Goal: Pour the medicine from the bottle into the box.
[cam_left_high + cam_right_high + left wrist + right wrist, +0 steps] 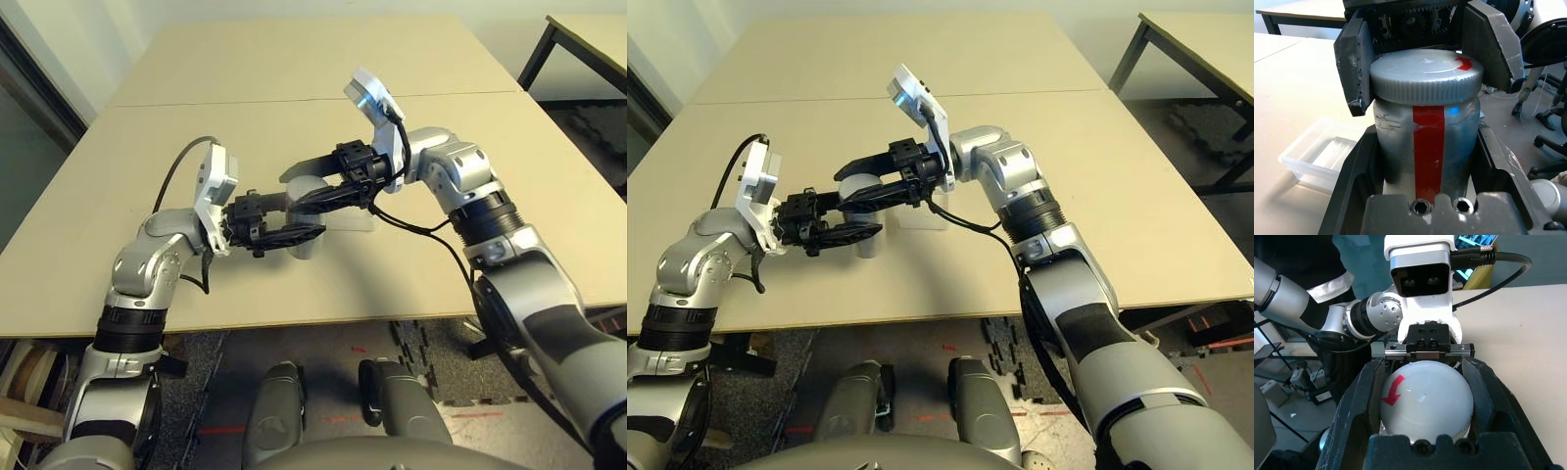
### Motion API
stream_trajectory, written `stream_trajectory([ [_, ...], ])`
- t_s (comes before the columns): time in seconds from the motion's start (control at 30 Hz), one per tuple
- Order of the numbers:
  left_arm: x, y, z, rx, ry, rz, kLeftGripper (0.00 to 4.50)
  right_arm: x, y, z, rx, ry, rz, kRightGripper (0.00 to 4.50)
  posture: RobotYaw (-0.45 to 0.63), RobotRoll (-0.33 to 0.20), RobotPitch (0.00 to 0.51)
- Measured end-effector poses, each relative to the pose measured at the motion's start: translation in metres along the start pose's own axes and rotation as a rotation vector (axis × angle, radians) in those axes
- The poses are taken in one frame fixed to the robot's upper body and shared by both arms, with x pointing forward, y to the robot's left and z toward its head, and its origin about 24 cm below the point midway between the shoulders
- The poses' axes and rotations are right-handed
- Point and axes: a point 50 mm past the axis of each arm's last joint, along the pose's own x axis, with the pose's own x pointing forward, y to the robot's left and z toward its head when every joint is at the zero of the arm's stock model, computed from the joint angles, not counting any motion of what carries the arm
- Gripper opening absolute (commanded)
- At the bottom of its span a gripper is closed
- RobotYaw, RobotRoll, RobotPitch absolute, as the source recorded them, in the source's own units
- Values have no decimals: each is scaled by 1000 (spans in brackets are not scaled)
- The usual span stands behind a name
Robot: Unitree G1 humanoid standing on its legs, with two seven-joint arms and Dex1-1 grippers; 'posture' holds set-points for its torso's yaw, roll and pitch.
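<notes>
bottle (pixel 304 249) sits between both grippers beside the box (pixel 350 218) in the head views; tipping it early could spill medicine onto the table (pixel 225 294).

left wrist: left gripper (pixel 1426 129) clamps the bottle's body, which might spin if gripped weakly.

right wrist: right gripper (pixel 1422 374) grips the cap (pixel 1426 399); twisting off-axis could jerk it loose.

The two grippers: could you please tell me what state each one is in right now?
Left gripper: closed around the bottle, below its cap.
Right gripper: closed around the bottle's cap.
</notes>
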Motion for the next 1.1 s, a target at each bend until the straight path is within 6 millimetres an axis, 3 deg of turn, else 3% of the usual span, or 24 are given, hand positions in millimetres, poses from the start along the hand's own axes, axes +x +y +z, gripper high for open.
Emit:
stream_trajectory([
  [0.07,0,0,0,0,0,-1,2593,0,0,0,-2,2,1,2607,54,0,114],
  [0.27,6,-1,1,14,-9,-38,2593,11,7,4,-49,-5,110,4500,43,0,110],
  [0.83,6,6,2,38,-29,4,2593,10,-2,1,-92,16,-24,4500,31,0,98],
  [1.1,7,8,4,52,-43,25,2593,-2,-13,-4,-84,-2,-124,4500,40,0,93],
])
